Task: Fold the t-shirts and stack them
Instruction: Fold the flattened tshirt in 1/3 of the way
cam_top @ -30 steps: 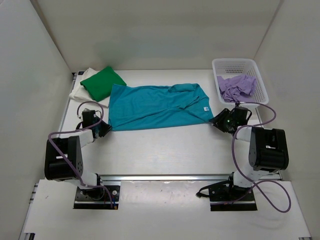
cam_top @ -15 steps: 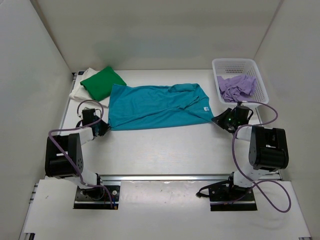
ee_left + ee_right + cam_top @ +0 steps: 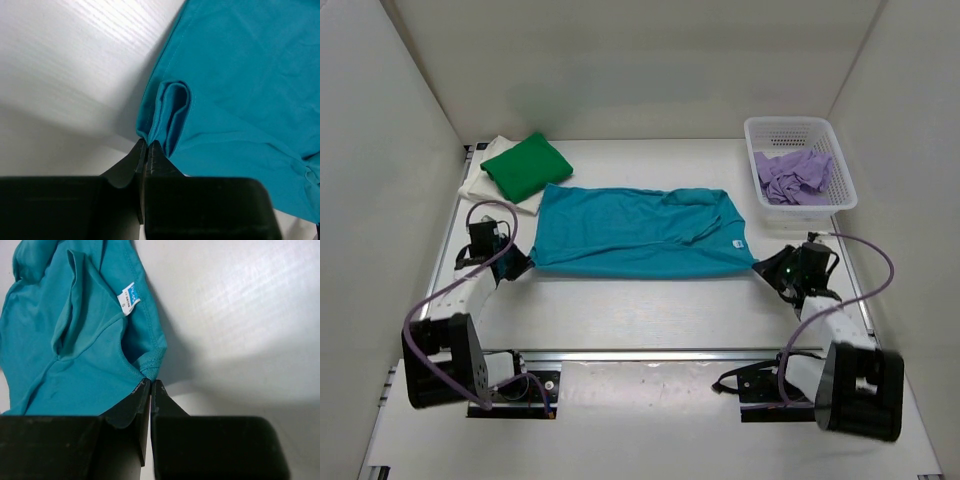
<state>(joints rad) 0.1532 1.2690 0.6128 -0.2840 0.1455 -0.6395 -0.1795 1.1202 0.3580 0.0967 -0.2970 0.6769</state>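
Two-arm cloth handling, read from the near edge of the table [image 3: 640, 305] outward. The left gripper [image 3: 145, 145] has its jaws pressed together on the near left corner of the teal t-shirt [image 3: 630, 235], where a small fold of hem bunches just beyond the tips. The right gripper [image 3: 150, 382], jaws likewise closed, pinches the near right corner at a stitched hem, with the white neck label [image 3: 129, 296] a little beyond it. Between the two grippers the teal t-shirt lies spread across the middle of the table, its near edge running from one gripper to the other and creased folds gathered toward its right side. Just beside its far left corner, a folded green t-shirt [image 3: 525, 165] rests on a cream-white t-shirt [image 3: 480, 183]. At the far right a white mesh basket [image 3: 790, 123] holds a crumpled lilac t-shirt [image 3: 792, 175], apart from the teal one
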